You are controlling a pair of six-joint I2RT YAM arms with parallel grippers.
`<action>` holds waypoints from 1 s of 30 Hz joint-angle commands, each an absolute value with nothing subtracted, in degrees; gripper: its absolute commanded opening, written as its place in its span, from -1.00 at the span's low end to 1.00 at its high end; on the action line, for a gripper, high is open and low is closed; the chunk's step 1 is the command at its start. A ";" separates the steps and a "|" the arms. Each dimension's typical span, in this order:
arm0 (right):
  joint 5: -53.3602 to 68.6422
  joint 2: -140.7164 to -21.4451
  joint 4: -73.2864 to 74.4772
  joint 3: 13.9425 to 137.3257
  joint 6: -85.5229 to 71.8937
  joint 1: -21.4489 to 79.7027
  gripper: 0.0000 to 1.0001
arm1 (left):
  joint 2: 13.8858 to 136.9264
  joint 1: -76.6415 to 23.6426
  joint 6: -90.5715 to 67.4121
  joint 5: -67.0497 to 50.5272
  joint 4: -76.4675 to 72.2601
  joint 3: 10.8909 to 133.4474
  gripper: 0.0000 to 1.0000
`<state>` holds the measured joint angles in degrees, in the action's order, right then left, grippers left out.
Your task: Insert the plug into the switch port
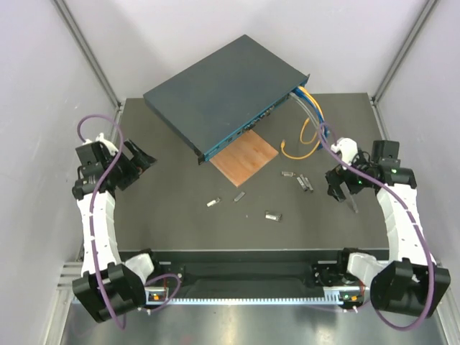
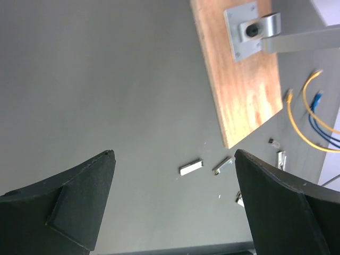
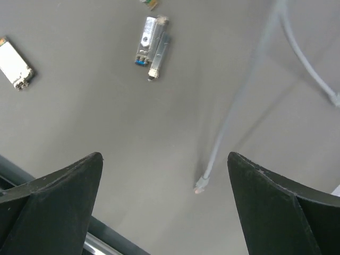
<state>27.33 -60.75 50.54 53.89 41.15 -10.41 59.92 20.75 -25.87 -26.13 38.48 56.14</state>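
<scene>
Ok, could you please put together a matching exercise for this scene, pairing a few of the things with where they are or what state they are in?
Things:
1. switch
2. wooden square
3. grey plug
4. left gripper

Descriptions:
A. open, holding nothing
B. lying loose, seen in the right wrist view
C. set at an angle at the far side of the table
D. flat, by the teal front face

Pairs: 1-C; 2-D; 3-B; 4-A
</scene>
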 commanded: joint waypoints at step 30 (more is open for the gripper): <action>28.99 -95.44 9.25 63.28 61.70 47.90 -0.15 | 51.76 21.27 -42.10 -41.22 13.62 51.68 0.92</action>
